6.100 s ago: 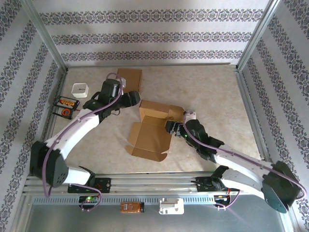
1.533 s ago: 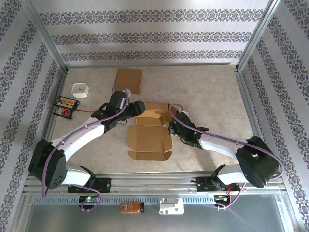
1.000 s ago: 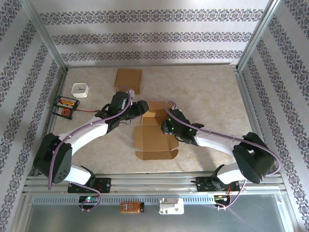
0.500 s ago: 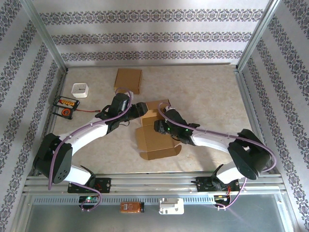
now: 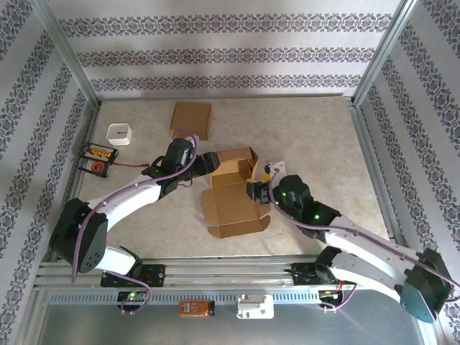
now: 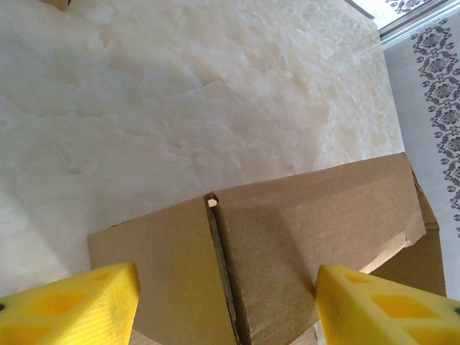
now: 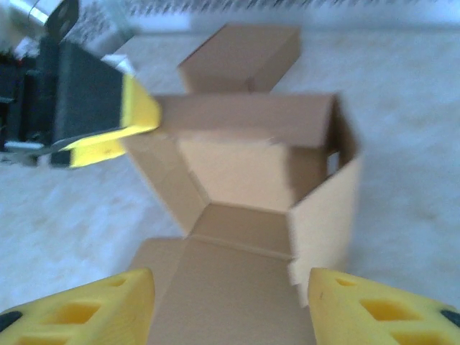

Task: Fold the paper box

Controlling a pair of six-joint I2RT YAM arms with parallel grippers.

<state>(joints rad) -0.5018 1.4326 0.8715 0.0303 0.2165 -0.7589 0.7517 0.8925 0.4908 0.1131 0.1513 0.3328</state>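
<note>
Half-folded brown cardboard box (image 5: 231, 192) sits mid-table on the beige marbled tabletop (image 5: 316, 136); far walls are partly up, lid panel lies flat toward the arms. The left gripper (image 5: 210, 162) is part open at the far-left wall, not pinching it; the right gripper (image 5: 256, 191) is part open too and empty, just beside the right wall. The card looks light, thin and springy, and probably creases easily; I'd pinch wall edges near the fold lines, not mid-panel.

Bright, even, soft light with faint shadows. The right wrist view is motion-blurred throughout. The left wrist view is sharp, the box (image 6: 287, 237) shaded toward 5 o'clock.
</note>
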